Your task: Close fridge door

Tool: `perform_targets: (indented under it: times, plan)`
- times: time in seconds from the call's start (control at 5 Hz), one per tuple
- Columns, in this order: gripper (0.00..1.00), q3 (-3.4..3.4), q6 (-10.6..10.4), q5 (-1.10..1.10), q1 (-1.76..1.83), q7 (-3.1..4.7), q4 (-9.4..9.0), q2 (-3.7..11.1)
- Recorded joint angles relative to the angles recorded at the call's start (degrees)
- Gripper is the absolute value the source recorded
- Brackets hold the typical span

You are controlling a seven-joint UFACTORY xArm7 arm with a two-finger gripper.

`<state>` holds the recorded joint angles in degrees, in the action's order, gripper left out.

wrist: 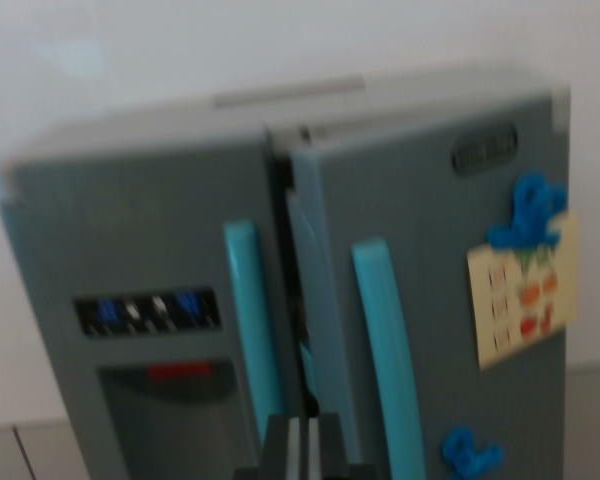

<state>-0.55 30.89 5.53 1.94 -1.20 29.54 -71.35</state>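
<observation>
A grey toy fridge (140, 230) with two doors fills the wrist view. Its left door (130, 260) sits flush and carries a turquoise handle (252, 310), a row of blue and white buttons (145, 313) and a dispenser recess with a red bar (178, 371). The right door (440, 300) stands slightly ajar, showing a dark gap (292, 300) along its inner edge. It has its own turquoise handle (388, 355). My gripper (305, 450) shows only as dark fingers at the bottom edge, just below the gap; their state is unclear. The picture is blurred.
On the right door hang a cream note with fruit pictures (525, 300), a blue magnet (528, 215) above it and another blue magnet (470, 455) lower down. A white wall (280, 40) stands behind the fridge. A grey floor strip (25, 450) shows at the lower left.
</observation>
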Motion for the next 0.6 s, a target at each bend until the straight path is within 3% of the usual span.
perform_targets:
  times: [0.2,0.4,0.6]
  plan:
    - [1.0,0.0,0.0,0.0,0.0,0.0,0.0,0.0]
    - [1.0,1.08,0.0,0.0,0.0,0.0,0.01,3.56]
    - [1.0,1.08,0.0,0.0,0.0,0.0,0.01,3.56]
